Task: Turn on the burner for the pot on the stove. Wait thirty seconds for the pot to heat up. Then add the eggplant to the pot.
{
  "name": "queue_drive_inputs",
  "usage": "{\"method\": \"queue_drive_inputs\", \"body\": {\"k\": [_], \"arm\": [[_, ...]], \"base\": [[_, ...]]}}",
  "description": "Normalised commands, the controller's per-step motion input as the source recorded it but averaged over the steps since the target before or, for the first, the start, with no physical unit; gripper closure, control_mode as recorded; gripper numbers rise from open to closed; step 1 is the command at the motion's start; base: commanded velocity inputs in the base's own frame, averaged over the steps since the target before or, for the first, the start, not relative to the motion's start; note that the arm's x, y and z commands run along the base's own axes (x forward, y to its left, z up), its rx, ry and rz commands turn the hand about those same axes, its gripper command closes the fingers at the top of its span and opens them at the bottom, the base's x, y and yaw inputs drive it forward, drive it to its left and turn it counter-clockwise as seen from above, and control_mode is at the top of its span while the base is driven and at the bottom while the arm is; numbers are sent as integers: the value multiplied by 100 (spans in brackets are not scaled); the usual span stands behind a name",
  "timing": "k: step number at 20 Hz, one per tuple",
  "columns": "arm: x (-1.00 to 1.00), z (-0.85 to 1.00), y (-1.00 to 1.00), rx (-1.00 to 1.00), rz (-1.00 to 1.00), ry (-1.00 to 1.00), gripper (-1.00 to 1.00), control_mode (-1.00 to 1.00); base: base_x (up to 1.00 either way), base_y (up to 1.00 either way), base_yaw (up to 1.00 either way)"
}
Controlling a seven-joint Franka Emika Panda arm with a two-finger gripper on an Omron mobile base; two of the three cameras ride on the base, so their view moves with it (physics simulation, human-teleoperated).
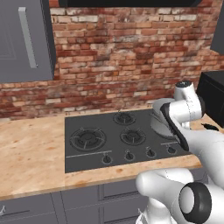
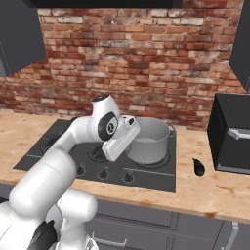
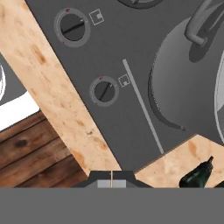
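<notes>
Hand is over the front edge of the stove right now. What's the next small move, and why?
Probably hold the shut hand still and wait for the pot to heat. The knob beside the pot sits just ahead of the fingertips in the hand view and nothing is touching it now. The eggplant lies on the counter right of the stove, but the pot's knob is already turned, so letting the pot heat likely comes first.

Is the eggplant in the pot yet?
Not yet. The eggplant lies on the counter, right of the stove, apart from the pot.
</notes>
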Motion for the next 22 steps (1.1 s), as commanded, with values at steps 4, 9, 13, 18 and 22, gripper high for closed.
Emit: {"method": "queue_drive_inputs", "body": {"k": [4, 9, 13, 18, 22], "arm": [[0, 0, 0, 0, 0, 0, 100, -100], [0, 0, 0, 0, 0, 0, 100, -100], [0, 0, 0, 0, 0, 0, 100, -100], [0, 0, 0, 0, 0, 0, 100, -100], [0, 0, 0, 0, 0, 0, 100, -100]], "base": [[0, 0, 0], [0, 0, 0], [0, 0, 0], [0, 0, 0], [0, 0, 0]]}}
